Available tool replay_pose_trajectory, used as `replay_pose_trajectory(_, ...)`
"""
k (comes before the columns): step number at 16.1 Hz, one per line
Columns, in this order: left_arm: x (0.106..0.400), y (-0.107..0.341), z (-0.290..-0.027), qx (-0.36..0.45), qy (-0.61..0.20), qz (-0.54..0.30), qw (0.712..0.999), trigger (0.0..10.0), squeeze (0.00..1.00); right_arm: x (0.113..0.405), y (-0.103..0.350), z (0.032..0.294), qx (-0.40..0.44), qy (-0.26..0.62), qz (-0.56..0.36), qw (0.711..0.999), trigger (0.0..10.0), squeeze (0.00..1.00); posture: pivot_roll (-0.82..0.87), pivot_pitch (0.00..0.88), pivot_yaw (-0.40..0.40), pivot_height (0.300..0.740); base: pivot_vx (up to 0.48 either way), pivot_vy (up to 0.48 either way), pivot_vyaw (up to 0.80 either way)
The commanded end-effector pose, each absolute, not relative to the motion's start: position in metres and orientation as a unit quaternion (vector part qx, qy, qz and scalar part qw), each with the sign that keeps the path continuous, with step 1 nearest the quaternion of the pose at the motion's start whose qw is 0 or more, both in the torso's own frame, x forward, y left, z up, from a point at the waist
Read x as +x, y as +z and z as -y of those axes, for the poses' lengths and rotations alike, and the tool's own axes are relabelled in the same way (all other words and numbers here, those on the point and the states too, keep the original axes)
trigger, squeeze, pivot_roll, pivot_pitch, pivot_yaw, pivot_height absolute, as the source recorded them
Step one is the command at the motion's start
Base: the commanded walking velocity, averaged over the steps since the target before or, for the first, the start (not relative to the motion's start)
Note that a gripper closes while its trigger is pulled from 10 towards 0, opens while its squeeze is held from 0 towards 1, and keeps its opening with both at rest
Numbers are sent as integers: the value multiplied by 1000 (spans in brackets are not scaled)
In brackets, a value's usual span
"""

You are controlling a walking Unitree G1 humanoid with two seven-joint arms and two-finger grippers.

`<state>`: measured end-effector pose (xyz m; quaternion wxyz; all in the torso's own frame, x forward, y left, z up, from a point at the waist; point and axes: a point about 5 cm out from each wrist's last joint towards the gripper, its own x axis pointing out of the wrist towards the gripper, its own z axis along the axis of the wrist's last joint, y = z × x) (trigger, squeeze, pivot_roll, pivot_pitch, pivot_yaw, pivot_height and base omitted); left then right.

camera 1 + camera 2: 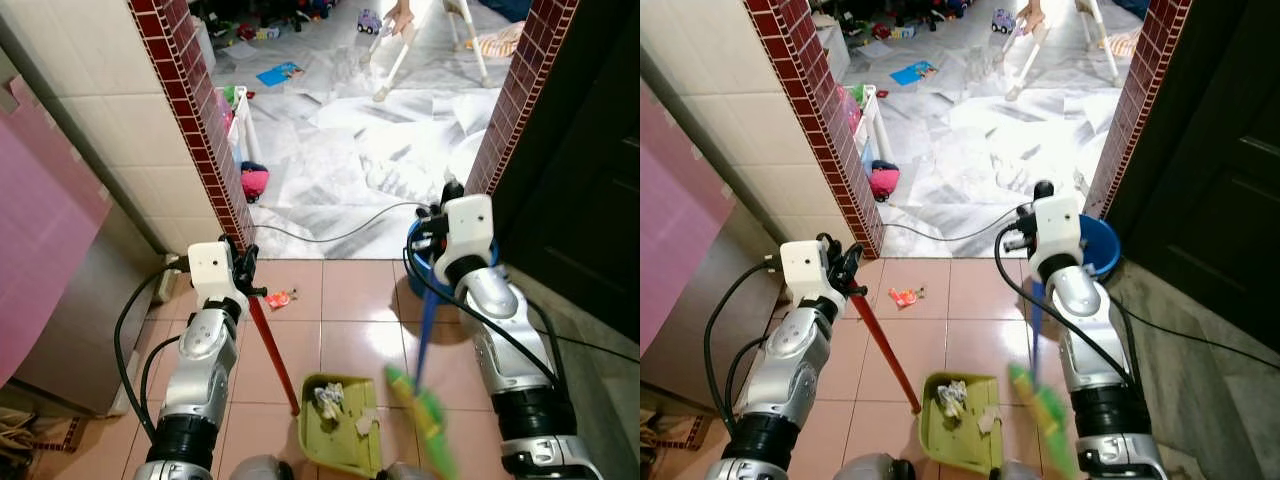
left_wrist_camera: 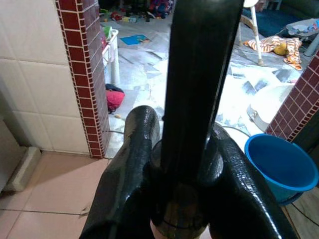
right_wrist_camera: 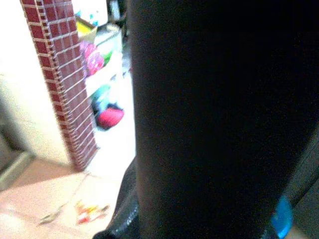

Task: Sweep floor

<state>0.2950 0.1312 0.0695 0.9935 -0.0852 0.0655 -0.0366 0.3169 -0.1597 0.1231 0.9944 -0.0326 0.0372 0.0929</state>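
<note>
Left claw (image 1: 247, 268) is clamped on the thin red handle (image 1: 272, 347) of the olive-green plastic dustpan (image 1: 340, 418), which rests on the pink tiled floor (image 1: 350, 305) holding crumpled scraps. Right claw (image 1: 432, 236) grips the blue stick of the green-bristled broom (image 1: 425, 410), blurred beside the pan. Both tools look light and stiff; high holds give reach but little leverage. An orange wrapper (image 1: 279, 297) lies unswept near the brick pillar.

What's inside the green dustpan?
The dustpan holds crumpled paper scraps. Its near end is just inside the picture's edge, so it can be seen.
</note>
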Motion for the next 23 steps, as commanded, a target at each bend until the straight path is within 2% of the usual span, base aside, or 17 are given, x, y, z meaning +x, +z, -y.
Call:
replay_pose_trajectory(1,298,78,-131,-82,-39,-49,995,10000,0,317,124,153,27,109,-48,993,10000,0,-101,0,75,740,0,0,0)
replay_pose_trajectory(2,298,77,-130,-81,-40,-50,995,10000,0,319,140,147,91,131,-15,987,10000,0,-105,0,76,740,0,0,0)
replay_pose_trajectory(5,299,77,-130,-79,-41,-51,995,10000,0,323,166,149,163,158,30,973,10000,0,-105,0,76,740,0,0,0)
replay_pose_trajectory(6,298,76,-130,-79,-41,-52,995,10000,0,324,176,152,164,163,55,971,10000,0,-105,0,76,740,0,0,0)
replay_pose_trajectory(9,298,74,-129,-77,-42,-56,995,10000,0,323,199,162,83,164,128,975,10000,0,-106,0,77,740,0,0,0)
replay_pose_trajectory(15,298,74,-129,-72,-42,-56,995,10000,0,320,202,169,-31,140,175,974,10000,0,-102,0,77,740,0,0,0)
replay_pose_trajectory(20,297,74,-131,-66,-39,-54,996,10000,0,315,182,173,-67,119,150,979,10000,0,-97,0,74,740,0,0,0)
replay_pose_trajectory(23,298,84,-136,-77,-11,-22,997,10000,0,301,150,183,-70,46,102,991,10000,0,-91,0,54,740,0,0,0)
